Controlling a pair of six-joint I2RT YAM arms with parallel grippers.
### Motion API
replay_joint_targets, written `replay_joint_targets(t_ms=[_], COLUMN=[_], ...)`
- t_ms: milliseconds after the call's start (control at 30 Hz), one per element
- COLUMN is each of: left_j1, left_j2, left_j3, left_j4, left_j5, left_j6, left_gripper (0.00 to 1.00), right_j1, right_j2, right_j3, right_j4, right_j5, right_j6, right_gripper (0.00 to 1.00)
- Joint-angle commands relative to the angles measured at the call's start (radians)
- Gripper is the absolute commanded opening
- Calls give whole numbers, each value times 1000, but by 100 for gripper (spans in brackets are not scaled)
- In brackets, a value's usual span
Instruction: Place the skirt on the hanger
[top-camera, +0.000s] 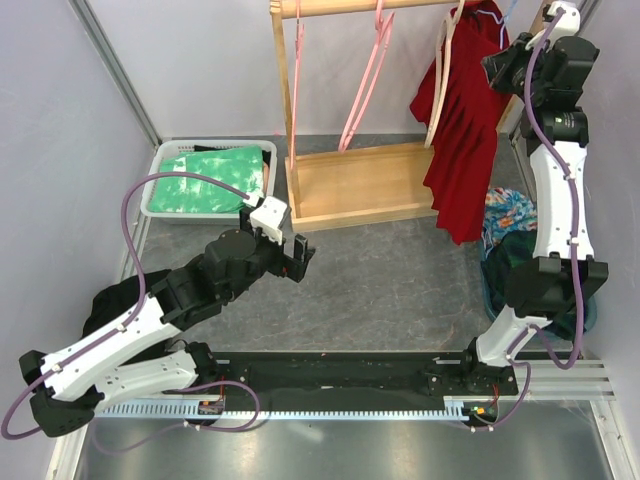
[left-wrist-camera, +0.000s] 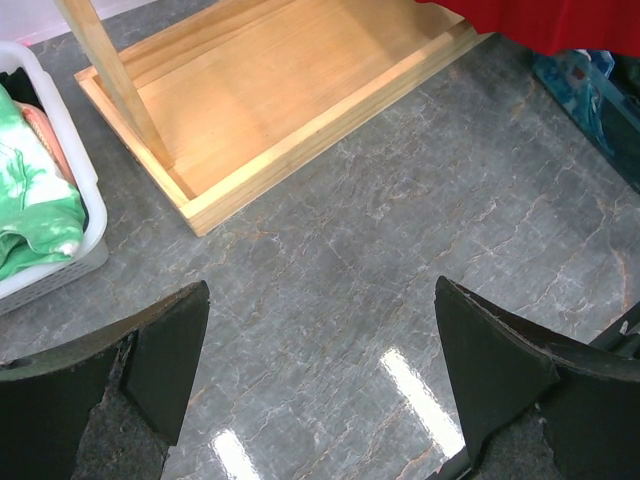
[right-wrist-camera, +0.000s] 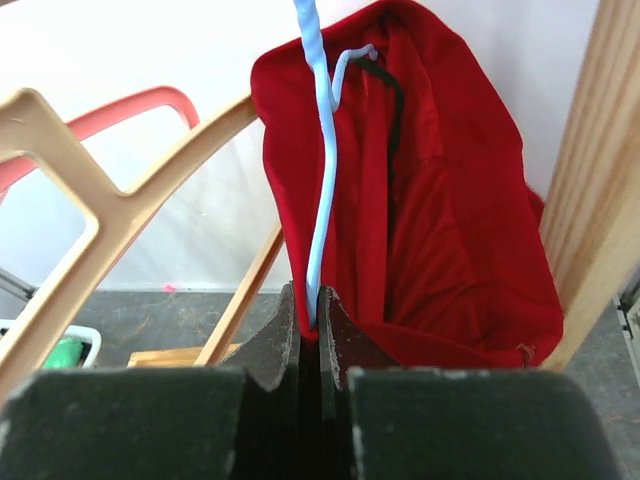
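At the left a white basket (top-camera: 155, 180) of green cloth sits on the grey counter (top-camera: 400, 270). Beside it the left pincer (left-wrist-camera: 320, 290) hangs over bare counter, its jaws wide apart and empty. Farther right, the red skirt (top-camera: 465, 150) hangs at the wooden rack's (top-camera: 360, 185) right end. The right pincer (right-wrist-camera: 309, 300) is clamped on the pale blue hanger (right-wrist-camera: 326, 180) against the skirt.

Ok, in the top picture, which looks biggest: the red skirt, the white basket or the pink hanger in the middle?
1. red skirt, though it hangs nearer the camera.
2. white basket.
3. pink hanger, thinnest by far.
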Motion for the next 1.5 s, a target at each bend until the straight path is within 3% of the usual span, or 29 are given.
replay_joint_targets(t_ms=[0,33,100,133,300,333,367,733,867,1067,1267,1467], left_j1=[-3,-3,-3,-2,-3,-3,-3,-3,-3,-2,-3,-3], left_j2=[8,8,8,8,9,8,8,-49,-63,-67,-72,-58], left_j3=[2,4,4,5,19,19,19,-9,-21,-48,-62,-58], left_j4=[23,22,21,21,-1,-6,-12,-41,-41,-57,-71,-75], left_j5=[-21,-21,-27,-30,-76,-84,-99,-58,-33,4,20,31], left_j6=[-8,-9,-15,-17,-47,-54,-66,-116,-129,-163,-170,-161], left_gripper=[99,99,99,100,99,100,99,99,100,99,99,100], right_j1=[0,0,-1,-2,-5,-7,-16,-85,-91,-89,-93,-128], right_j2=[-20,-28,-75,-97,-271,-302,-330,-710,-805,-819,-787,-781], right_j3=[75,70,29,10,-101,-128,-154,-729,-972,-1201,-1323,-1334], right_j4=[71,44,33,34,8,7,-1,-260,-266,-188,-206,-237], right_j5=[59,90,151,173,255,262,265,456,548,593,768,969], right_j6=[10,9,0,-2,-13,10,24,161,208,263,354,379], right_gripper=[0,0,29,51,81,94,98,96,95,95,96,95])
